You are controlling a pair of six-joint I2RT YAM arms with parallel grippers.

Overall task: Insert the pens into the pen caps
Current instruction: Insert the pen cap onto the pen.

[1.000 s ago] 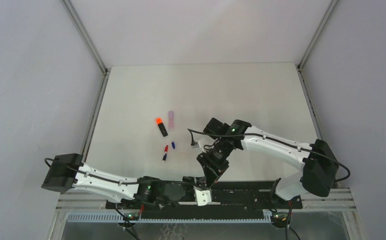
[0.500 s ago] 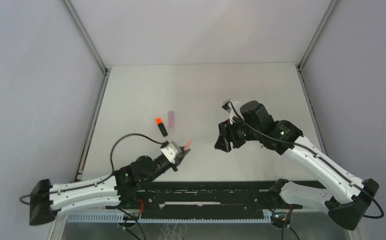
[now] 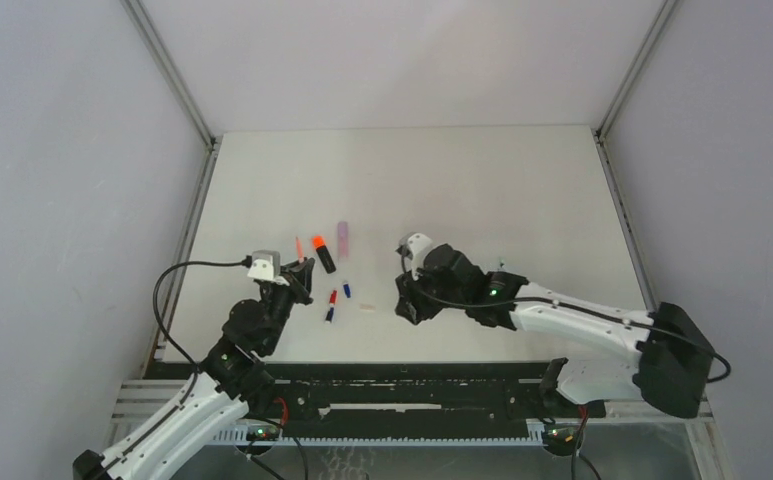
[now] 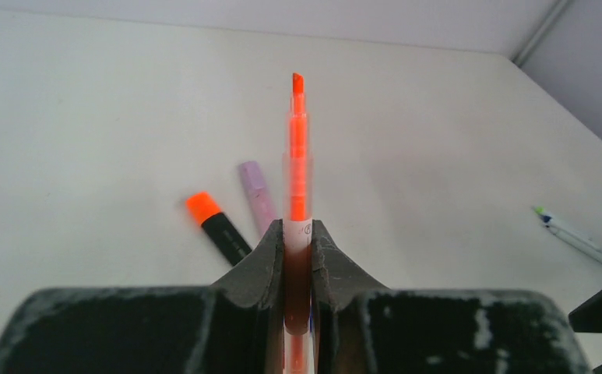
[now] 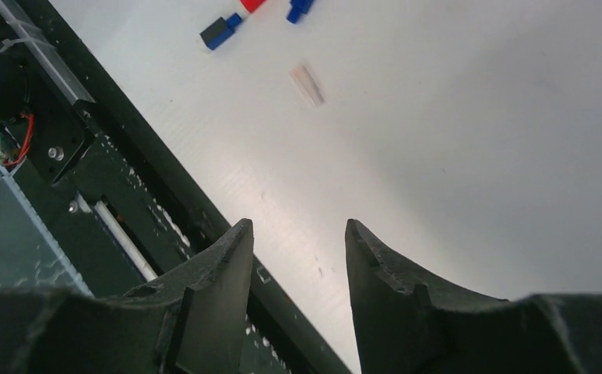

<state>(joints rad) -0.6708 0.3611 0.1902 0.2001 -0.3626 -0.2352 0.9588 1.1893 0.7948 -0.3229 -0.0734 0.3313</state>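
Standing beside the rig, I see the left gripper closed tight on a thin orange pen with a clear plastic barrel and a chisel tip. It grips the rear part of the barrel, so the front part points free above the white table. The right gripper hangs low near the front edge of the table, its jaws about half apart with nothing between them. Ahead of it a short pale clear cap lies flat, near some small red and blue pieces but not touching them.

I judge the pen to be light, stiff and smooth, so it can slide or turn in the grip if it is pushed on the tip. The cap looks very light and should skid easily on the table. I would take it across its sides, toward the closed end, so the mouth stays free for the tip.
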